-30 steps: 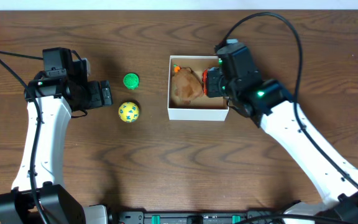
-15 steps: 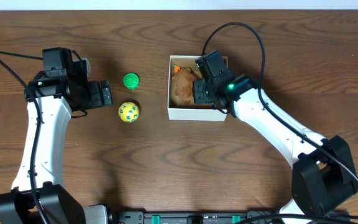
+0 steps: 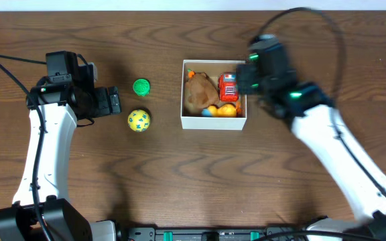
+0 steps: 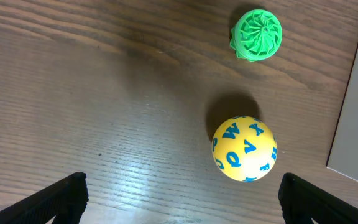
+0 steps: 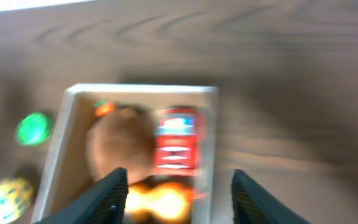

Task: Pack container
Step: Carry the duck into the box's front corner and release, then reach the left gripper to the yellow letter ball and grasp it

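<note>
Container: the white cardboard container [image 3: 213, 122] rests flat on the wooden table [image 3: 179, 181], open side up.
Inside the container: a brown plush toy [image 3: 198, 92] fills its left half. A red toy truck [image 3: 228, 87] lies along its right wall, with an orange toy [image 3: 224, 110] at its near right corner.
Right gripper [image 5: 182, 196]: it hangs above the container's right wall with its fingers spread and nothing between them, and it is blurred in the overhead view.
Left of the container: a green toy [image 3: 141, 86] and a yellow lettered ball [image 4: 244, 148] lie on the table, near but not touching it.
Left gripper [image 4: 185, 199]: it is farther left of the container, beyond the ball, with its fingers wide apart and empty.
Handling: the container is probably light and likely to slide on the wood, and its thin walls would buckle under a hard pinch.
Hold: the best grip is probably over the rim near a corner, where the card is stiffest, kept gentle and level.
</note>
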`<action>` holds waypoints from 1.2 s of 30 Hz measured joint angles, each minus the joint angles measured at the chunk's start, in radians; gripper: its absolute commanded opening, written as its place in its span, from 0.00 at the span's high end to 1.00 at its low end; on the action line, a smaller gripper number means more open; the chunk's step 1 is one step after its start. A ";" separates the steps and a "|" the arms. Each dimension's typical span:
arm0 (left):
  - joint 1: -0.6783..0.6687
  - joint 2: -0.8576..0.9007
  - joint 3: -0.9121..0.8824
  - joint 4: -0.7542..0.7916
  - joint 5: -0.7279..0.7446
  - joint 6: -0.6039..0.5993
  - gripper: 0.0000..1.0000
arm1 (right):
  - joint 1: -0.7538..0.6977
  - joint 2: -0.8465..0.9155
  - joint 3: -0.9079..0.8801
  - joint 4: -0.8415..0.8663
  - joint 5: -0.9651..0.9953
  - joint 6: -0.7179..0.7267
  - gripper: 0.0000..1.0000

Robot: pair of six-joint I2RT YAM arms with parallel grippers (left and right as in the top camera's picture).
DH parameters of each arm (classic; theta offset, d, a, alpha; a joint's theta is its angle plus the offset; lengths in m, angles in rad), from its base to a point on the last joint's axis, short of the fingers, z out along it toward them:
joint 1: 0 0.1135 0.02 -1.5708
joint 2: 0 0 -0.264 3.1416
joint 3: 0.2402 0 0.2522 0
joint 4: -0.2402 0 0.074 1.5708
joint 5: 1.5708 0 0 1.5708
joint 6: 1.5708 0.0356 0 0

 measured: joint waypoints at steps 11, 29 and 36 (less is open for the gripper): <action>0.000 0.000 0.000 0.016 0.007 -0.003 0.02 | -0.475 0.004 0.002 -0.114 -0.080 0.066 0.01; -0.058 0.000 0.000 -0.011 0.031 -0.121 0.02 | -0.520 0.038 0.002 -0.137 -0.116 0.074 0.01; -0.222 0.071 0.004 -0.066 -0.016 -0.097 0.02 | -0.520 0.038 0.002 -0.137 -0.119 0.074 0.01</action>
